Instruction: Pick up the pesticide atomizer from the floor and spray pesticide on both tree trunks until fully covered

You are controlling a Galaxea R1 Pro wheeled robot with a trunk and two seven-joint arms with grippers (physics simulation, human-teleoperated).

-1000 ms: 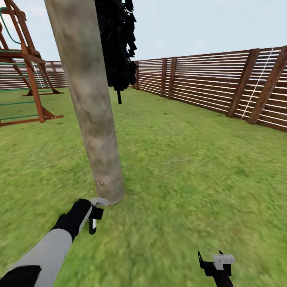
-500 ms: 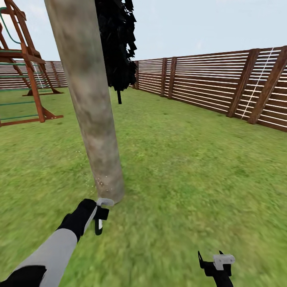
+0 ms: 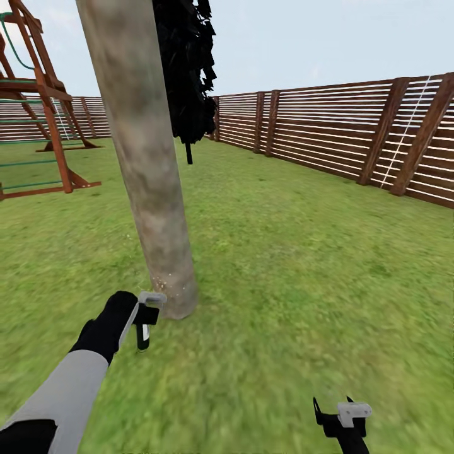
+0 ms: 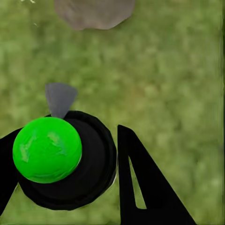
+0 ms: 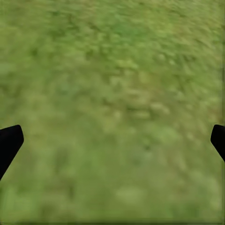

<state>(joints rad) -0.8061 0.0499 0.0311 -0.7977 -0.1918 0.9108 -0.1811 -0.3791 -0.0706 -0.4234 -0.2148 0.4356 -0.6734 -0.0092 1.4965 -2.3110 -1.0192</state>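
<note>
While the base of the trunk is being worked, the scene is being read left to right as follows.

Playset (image 3: 38, 107): is standing well apart at the far left of the lawn, no part of the job.

Left gripper (image 3: 146, 315): is being held low, just beside the foot of the trunk, and is clenched on the atomizer (image 3: 144, 333). In the left wrist view the atomizer's green cap (image 4: 47, 150) and black body are sitting between the dark fingers (image 4: 140, 183).

Atomizer axis: is hanging roughly upright from the grip, its long axis pointing down at the grass (image 3: 302, 265).

Key relation: the trunk (image 3: 151, 189) is lying ahead and slightly to the right of the atomizer, near but apparently not touching. The left arm is much the nearer; the nozzle would be judged to need aiming forward at the bark.

Pesticide (image 3: 165, 284): a scatter of white specks is showing only low on the trunk; the column above is looking bare, so coverage is judged far from complete.

Fence (image 3: 353, 132): is running along the back and right.

Right gripper (image 3: 334, 410): is hanging spread wide over bare grass, holding nothing, well apart from the trunk.
</note>
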